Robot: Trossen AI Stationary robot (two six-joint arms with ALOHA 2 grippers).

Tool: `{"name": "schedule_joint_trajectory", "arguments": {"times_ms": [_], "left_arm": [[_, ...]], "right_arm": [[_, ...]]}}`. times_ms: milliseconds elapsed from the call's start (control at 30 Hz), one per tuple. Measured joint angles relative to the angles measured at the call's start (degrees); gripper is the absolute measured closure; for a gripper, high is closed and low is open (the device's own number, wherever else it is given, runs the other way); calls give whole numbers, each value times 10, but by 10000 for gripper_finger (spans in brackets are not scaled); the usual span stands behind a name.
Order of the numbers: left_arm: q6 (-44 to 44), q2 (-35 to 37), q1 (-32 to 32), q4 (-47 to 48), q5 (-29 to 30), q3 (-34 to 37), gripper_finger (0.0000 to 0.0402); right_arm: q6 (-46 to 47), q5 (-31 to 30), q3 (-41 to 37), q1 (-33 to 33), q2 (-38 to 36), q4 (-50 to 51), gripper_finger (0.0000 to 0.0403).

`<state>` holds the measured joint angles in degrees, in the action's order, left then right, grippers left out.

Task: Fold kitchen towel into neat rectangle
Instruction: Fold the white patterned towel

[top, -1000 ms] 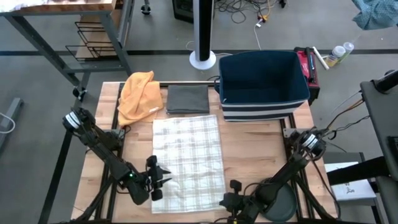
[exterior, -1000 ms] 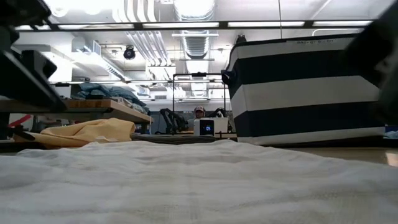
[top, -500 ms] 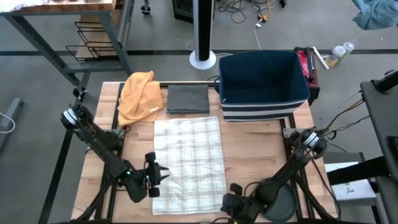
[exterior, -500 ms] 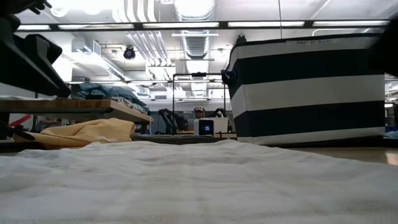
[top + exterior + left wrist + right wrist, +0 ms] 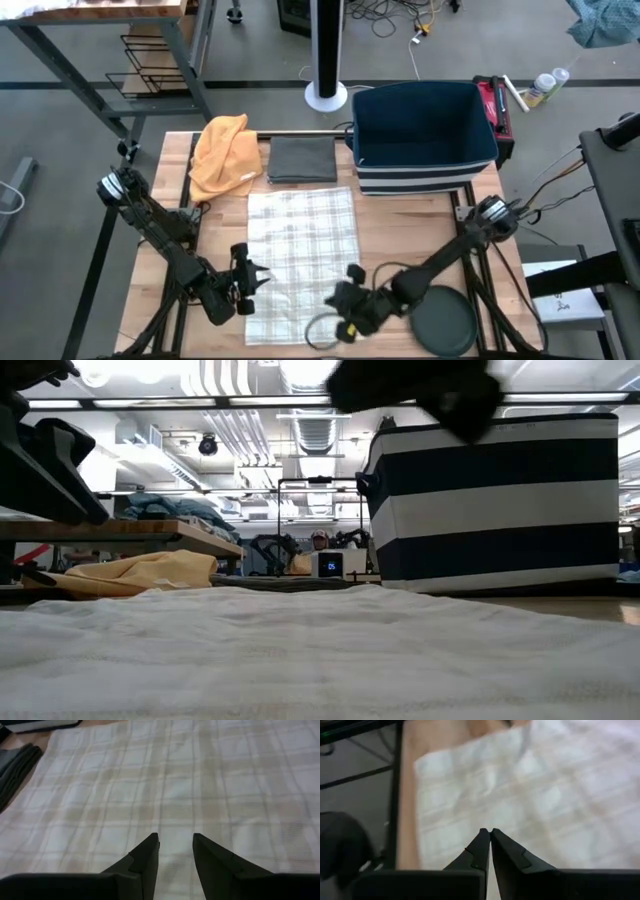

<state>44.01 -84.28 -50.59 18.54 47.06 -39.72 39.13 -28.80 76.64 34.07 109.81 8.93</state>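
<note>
Towel (image 5: 303, 255) lies flat on the surface, unfolded. Left gripper (image 5: 252, 285) hangs at its near-left edge, jaws parted, holding nothing; right gripper (image 5: 345, 300), jaws clenched empty, hangs over the near edge and could bunch the cloth.

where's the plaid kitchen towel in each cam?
High: plaid kitchen towel, table centre, flat.
Low: pale foreground.
Left wrist: fills the frame.
Right wrist: beyond the shut pincer tips.
Shared landmark: folded grey cloth at its far edge, also in left wrist.
</note>
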Motion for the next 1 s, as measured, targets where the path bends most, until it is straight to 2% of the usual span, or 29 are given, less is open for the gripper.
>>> {"name": "schedule_joint_trajectory", "arguments": {"times_ms": [133,233,367,533,667,733,800,900,1000], "left_arm": [[7,20,0,24,22,0,287],[62,48,0,97,72,0,287],[154,108,11,197,92,0,287],[167,177,78,272,103,0,287],[166,217,189,318,52,8,287],[145,233,248,300,2,24,287],[91,238,296,224,-36,50,287],[2,240,353,92,-91,97,287],[-31,226,415,-9,-131,133,287]], "right_arm": [[-71,3,-1,-41,19,-95,390],[-123,5,0,-60,45,-198,390],[-166,8,-1,-75,95,-299,390],[-189,7,-1,-84,154,-389,390],[-198,3,-1,-86,197,-493,390],[-203,3,-1,-86,218,-554,390],[-203,12,-1,-86,236,-599,390],[-226,27,-1,-86,243,-598,390],[-241,14,-1,-86,242,-573,390]]}}
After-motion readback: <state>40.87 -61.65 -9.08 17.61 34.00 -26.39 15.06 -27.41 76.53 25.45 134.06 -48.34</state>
